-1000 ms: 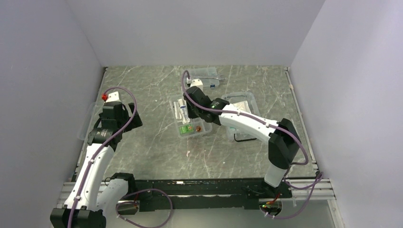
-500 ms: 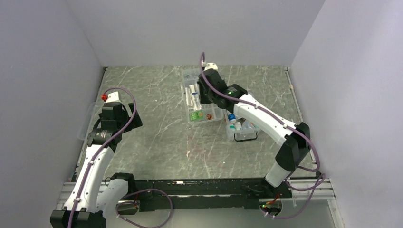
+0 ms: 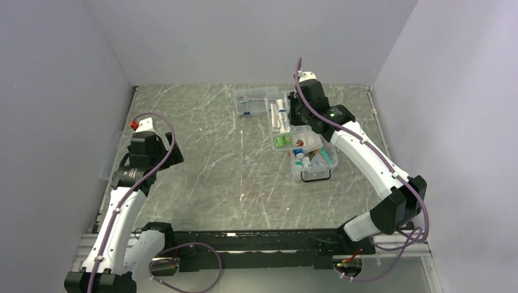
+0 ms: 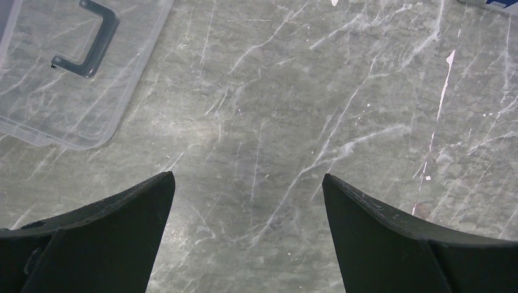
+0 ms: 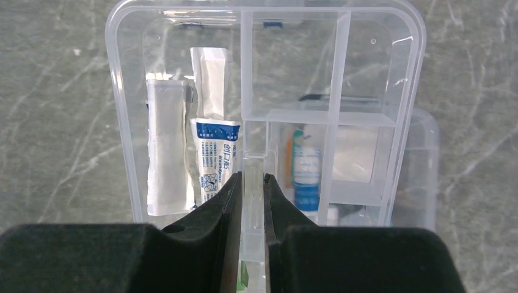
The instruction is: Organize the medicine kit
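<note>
Here, divided tray lengthwise front-to-back, clamped in right jaws, partly over box

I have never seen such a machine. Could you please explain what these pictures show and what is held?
Two white robot arms work at a grey marbled table. One picture looks down from above; the other two come from wrist cameras. The left arm has jaws wide open and empty, near a clear flat lid with a black handle. The right arm has jaws shut on a divider wall of a clear divided plastic tray with small packets, above a clear rectangular box of small bottles. A flatter clear case lies farther back.
</note>
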Controlling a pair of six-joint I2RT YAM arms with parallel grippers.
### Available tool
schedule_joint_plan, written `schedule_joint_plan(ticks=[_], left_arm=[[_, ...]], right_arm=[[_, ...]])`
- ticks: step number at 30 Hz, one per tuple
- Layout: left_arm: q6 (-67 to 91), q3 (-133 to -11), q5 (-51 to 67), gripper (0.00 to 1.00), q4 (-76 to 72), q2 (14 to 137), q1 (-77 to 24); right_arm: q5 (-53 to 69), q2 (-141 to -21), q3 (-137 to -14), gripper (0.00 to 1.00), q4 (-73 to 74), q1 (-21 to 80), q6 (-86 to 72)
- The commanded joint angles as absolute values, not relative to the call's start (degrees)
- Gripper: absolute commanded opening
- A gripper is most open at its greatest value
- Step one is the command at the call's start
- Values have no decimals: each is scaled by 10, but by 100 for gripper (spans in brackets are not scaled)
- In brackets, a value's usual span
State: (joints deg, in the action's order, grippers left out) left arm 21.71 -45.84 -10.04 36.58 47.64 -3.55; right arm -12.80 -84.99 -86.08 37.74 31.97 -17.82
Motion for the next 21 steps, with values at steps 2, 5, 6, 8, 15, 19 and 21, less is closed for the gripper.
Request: schedule_joint_plan(ticks=[2, 5, 6, 8, 15, 19, 21], left_arm=[[213, -456, -90, 99, 344, 466, -33], [213, -456, -88, 99, 344, 466, -33], [214, -456, -86, 99, 343, 465, -33], [214, -455, -82, 99, 343, 463, -34], [215, -454, -65, 99, 340, 460, -33], [216, -453, -61, 99, 341, 454, -33], [216, -452, -59, 99, 340, 451, -34]], right_arm=[[-85, -791, -823, 0, 355, 266, -127], [-60, -773, -803, 0, 352, 236, -116], [-47, -767, -796, 0, 349, 224, -112], [-36, -757, -779, 0, 341, 204, -105], [13, -735, -733, 0, 305, 160, -73], [42, -748, -735, 0, 304, 150, -69], [50, -755, -735, 0, 301, 148, -67]])
